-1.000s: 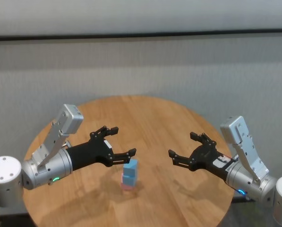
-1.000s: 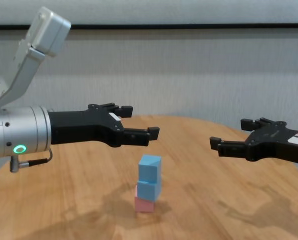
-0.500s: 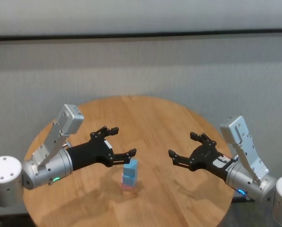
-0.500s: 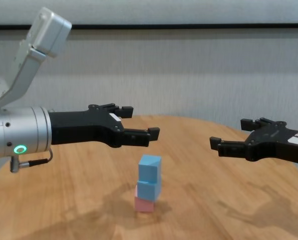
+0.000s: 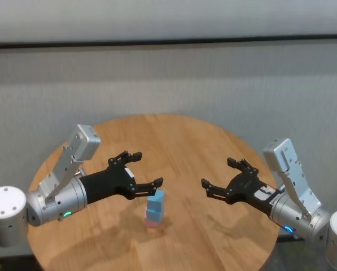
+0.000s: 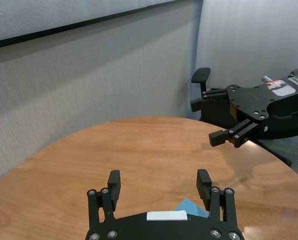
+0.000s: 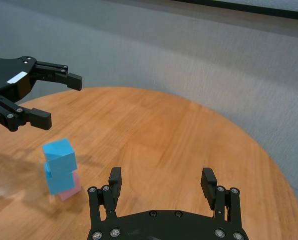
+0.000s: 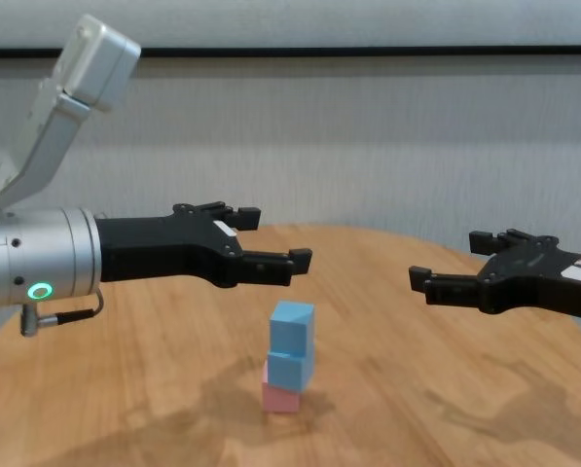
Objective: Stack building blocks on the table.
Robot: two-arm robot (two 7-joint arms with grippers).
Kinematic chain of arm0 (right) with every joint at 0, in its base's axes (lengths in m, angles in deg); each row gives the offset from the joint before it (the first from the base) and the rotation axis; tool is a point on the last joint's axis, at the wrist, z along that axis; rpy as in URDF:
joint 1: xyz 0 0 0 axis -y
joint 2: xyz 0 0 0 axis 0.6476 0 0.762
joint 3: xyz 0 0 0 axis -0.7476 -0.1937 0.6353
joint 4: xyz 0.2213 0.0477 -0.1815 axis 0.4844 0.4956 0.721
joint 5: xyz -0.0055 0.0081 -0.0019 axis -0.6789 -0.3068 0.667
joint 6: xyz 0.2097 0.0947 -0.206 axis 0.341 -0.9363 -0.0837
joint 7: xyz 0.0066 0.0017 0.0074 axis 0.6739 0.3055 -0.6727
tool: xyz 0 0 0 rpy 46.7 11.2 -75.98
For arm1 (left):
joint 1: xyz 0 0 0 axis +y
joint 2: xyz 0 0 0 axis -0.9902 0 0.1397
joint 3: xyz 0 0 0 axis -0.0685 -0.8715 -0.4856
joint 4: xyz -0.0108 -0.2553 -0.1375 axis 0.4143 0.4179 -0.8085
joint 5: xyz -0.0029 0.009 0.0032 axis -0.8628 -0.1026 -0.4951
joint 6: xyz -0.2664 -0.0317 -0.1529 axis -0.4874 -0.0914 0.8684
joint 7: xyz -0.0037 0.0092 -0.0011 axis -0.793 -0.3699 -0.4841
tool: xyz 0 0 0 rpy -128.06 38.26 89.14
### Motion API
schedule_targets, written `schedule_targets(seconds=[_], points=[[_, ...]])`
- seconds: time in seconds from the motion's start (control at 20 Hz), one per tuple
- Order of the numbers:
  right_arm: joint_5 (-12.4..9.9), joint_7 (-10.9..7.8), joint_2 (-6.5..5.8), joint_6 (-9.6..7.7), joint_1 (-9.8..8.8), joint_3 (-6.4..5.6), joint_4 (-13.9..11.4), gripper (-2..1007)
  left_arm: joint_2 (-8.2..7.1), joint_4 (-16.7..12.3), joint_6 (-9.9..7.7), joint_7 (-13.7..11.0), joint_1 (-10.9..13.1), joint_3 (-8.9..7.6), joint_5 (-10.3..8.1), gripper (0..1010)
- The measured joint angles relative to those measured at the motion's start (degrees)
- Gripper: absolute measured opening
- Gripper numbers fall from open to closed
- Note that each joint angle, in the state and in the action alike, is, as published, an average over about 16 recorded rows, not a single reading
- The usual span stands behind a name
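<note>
Blocks (image 8: 290,355) stood stacked, pink under two blue, near the surface (image 8: 417,389) middle; left tool (image 8: 271,241) and right tool (image 8: 465,263) hovered apart, holding nothing.

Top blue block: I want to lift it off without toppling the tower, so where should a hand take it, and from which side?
Grip the top blue block by two opposite upright faces, coming straight down from above. It sits skewed on the lower blue block and pink block, so a sideways push could probably tip the stack.
</note>
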Motion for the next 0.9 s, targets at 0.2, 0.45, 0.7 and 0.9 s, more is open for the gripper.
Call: schedule_targets(seconds=[0.2, 0.45, 0.7, 0.9], points=[[0.0, 0.0, 0.0, 0.0, 0.0, 0.0, 0.0, 1001, 0.0, 0.0, 0.0, 0.0, 0.0, 0.01, 0.0, 999], [0.0, 0.0, 0.0, 0.0, 0.0, 0.0, 0.0, 1001, 0.01, 0.0, -0.01, 0.0, 0.0, 0.03, 0.0, 999], [0.0, 0.0, 0.0, 0.0, 0.0, 0.0, 0.0, 1001, 0.01, 0.0, -0.01, 0.0, 0.0, 0.03, 0.0, 999], [0.0, 0.0, 0.0, 0.0, 0.0, 0.0, 0.0, 1001, 0.01, 0.0, -0.01, 0.0, 0.0, 0.03, 0.0, 999]])
